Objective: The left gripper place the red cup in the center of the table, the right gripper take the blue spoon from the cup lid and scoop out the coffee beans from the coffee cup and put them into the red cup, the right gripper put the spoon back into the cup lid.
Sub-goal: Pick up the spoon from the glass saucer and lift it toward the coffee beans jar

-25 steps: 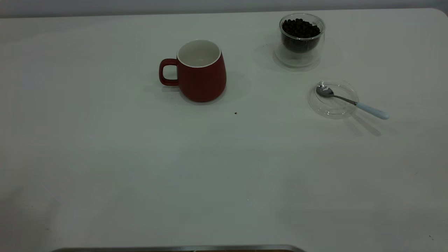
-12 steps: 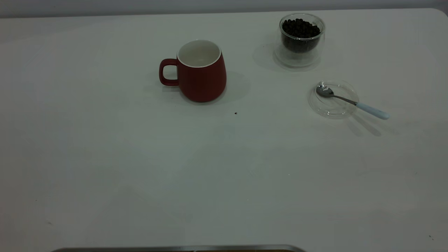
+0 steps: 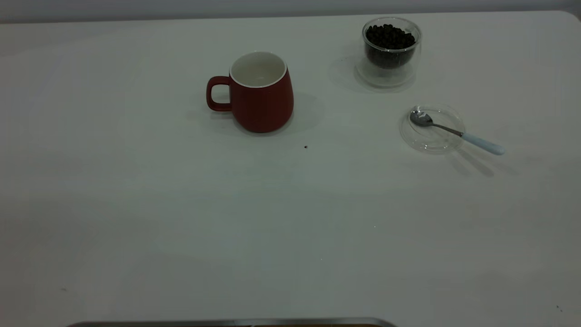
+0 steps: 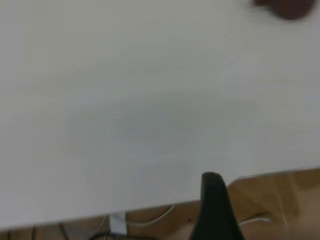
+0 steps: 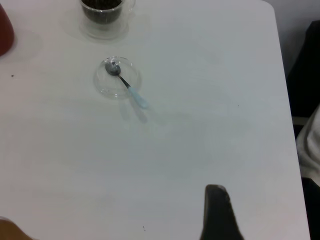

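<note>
step: left claw [image 4: 214, 210] to fetch red cup [image 3: 259, 93] | cup upright on table [image 3: 181, 218], well left of coffee cup [image 3: 390, 50] | claw spread: cannot tell | advice: grip body squarely, keep level

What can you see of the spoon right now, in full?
The spoon has a shiny metal bowl and thin metal neck ending in a pale blue handle. It lies flat and untouched: its bowl rests inside the clear cup lid, the neck crosses the lid's rim and the handle sticks out over the table, pointing away from the red cup. The bowl looks empty. No gripper is near it.
</note>
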You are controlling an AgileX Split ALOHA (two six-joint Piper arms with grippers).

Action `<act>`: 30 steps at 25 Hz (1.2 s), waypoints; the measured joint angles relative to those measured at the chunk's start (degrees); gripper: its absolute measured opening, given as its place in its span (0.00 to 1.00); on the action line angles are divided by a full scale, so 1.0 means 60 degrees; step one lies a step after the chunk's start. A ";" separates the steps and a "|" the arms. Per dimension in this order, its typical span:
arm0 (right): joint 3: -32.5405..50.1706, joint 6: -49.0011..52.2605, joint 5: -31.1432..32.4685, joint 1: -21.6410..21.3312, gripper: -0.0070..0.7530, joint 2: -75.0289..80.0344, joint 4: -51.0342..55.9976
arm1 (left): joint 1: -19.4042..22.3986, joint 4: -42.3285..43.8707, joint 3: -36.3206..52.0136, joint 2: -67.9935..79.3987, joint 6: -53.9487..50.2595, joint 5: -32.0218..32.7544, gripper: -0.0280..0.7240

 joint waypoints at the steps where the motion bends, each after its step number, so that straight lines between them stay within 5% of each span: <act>1: 0.0000 0.0000 0.0000 0.0000 0.69 0.0000 0.0000 | 0.0359 0.0000 0.0083 -0.0070 0.0000 -0.0009 0.82; 6: 0.0000 0.0000 0.0000 0.0000 0.69 0.0000 0.0000 | 0.1200 -0.0018 0.0161 -0.0569 0.0000 -0.0013 0.82; 30: 0.0000 0.0000 0.0000 0.0000 0.69 0.0000 0.0000 | 0.1264 -0.0028 0.0570 -0.1193 -0.0434 -0.0188 0.82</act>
